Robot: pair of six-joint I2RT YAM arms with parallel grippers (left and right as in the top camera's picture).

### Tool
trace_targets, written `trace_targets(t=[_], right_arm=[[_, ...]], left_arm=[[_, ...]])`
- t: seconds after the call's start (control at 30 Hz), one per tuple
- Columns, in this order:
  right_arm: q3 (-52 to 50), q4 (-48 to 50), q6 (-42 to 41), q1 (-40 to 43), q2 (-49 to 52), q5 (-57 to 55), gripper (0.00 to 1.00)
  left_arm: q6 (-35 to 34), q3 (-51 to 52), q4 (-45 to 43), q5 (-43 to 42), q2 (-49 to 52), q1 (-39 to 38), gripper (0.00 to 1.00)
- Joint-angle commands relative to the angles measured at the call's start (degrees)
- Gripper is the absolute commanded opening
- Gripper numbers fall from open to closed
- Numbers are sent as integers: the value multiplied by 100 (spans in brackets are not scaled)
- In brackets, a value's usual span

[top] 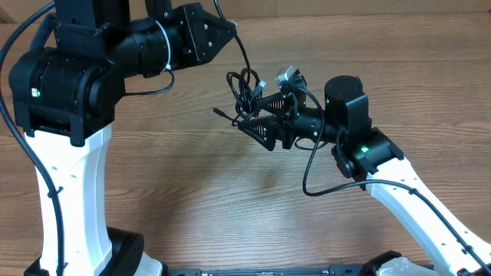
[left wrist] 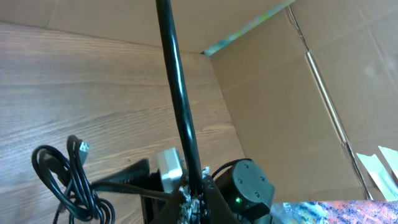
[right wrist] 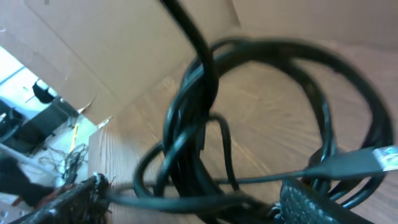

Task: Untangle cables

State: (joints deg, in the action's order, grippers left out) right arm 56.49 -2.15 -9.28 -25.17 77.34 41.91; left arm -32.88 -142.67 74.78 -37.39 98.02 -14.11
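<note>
The right gripper [top: 252,113] stood spread, with the cables [top: 245,84] looped across its fingertips. For the left gripper [top: 207,34], I could not tell.

place: lab test cell | cardboard walls [left wrist: 280,106] | wood-grain table [top: 192,192]

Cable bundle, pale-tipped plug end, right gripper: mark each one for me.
cable bundle [top: 245,86]: overhead view, on the looped strands.
plug end [right wrist: 377,160]: right wrist view, on its pale tip.
right gripper [top: 245,112]: overhead view, midway between the fingertips.
</note>
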Motion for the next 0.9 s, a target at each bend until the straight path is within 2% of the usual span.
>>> trace_targets(t=[0.0,0.1,0.13,0.17,0.2,0.4,0.47,0.57,0.67,0.73,0.87], right_arm=[[166,380,-284,-28,-39,-136,87],[166,673,-356,-28,-39,-289,84],[166,706,-417,-28,-39,-380,68],[166,708,-428,-28,-39,-446,25],[166,699,-431,-28,-39,-492,4],[166,446,-428,-26,-37,-505,4],[166,332,-435,-11,-52,-501,4],[166,35,-448,179,-251,-503,4],[166,-328,-442,588,-660,-503,4],[166,-452,-420,885,-896,-507,4],[166,-750,-323,1670,-1296,-501,4]], left_arm=[[85,-151,22,-103,-142,33,4],[96,-151,35,-105,-142,33,4],[96,-151,37,-105,-142,33,4],[96,-151,42,-105,-142,33,4],[96,-151,50,-105,-142,33,4],[125,-151,63,-74,-142,33,4],[326,-151,79,24,-151,35,4],[686,-155,479,914,-273,208,4],[951,-162,1084,2361,-597,634,4],[1102,-162,1281,2695,-848,986,4],[1204,-162,1508,2747,-1377,2006,4]])
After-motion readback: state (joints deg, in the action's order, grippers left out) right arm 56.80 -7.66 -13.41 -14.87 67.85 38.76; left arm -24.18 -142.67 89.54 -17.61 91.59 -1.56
